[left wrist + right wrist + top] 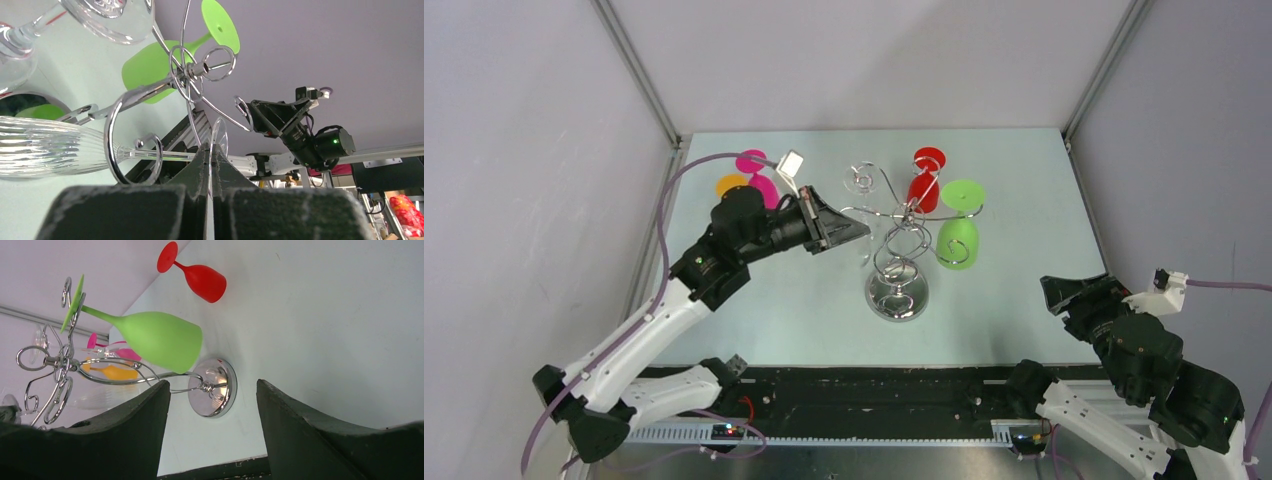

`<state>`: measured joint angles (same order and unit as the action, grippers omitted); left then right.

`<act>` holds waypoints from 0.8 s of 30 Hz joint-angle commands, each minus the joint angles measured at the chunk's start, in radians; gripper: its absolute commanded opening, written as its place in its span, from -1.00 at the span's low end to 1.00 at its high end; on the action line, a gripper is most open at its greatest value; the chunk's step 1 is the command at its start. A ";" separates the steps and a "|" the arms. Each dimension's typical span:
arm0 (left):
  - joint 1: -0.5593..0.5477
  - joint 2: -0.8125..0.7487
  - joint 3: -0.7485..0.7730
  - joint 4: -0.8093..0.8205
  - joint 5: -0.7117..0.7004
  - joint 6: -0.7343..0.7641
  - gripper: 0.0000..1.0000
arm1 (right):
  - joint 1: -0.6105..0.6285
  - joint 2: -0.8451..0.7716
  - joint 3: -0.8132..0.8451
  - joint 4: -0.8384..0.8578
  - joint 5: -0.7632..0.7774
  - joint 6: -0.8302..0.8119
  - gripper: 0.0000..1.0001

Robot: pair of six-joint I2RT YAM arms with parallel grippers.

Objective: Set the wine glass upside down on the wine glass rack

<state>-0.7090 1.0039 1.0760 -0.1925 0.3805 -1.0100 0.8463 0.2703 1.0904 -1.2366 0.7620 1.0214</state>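
Upside-down, clear wine glass [50, 147], foot pinched between left fingers [192, 172], stem inside curl of wine glass rack [192, 70], right fingers [310, 430] spread

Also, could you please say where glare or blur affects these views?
Top external: the shiny chrome wire rack's round mirrored base glares. Left wrist: the left gripper is blurred. Right wrist: the right gripper looks soft; the lime-green glass is sharp.

Pale table [1024, 300] carries the wine glass rack [900, 250] at centre frame. A red glass [922, 190] stands inverted at upper centre. A pink glass [764, 188] and an orange glass [730, 184] sit upper left, apparently inverted too, partly hidden.
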 commanded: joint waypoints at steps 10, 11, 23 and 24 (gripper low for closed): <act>-0.005 0.091 0.099 0.107 0.023 0.046 -1.00 | 0.005 0.001 -0.016 0.040 0.014 0.041 0.37; -0.002 0.090 0.100 0.106 0.020 0.047 -1.00 | 0.006 -0.002 -0.018 0.040 0.015 0.043 0.37; 0.086 0.059 0.078 0.087 0.019 0.062 -1.00 | 0.007 -0.010 -0.021 0.039 0.014 0.051 0.37; 0.093 0.057 0.073 0.088 0.024 0.062 -1.00 | 0.007 -0.009 -0.021 0.039 0.014 0.052 0.37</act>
<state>-0.6483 1.0950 1.1385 -0.1295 0.3889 -0.9844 0.8482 0.2661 1.0714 -1.2217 0.7544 1.0470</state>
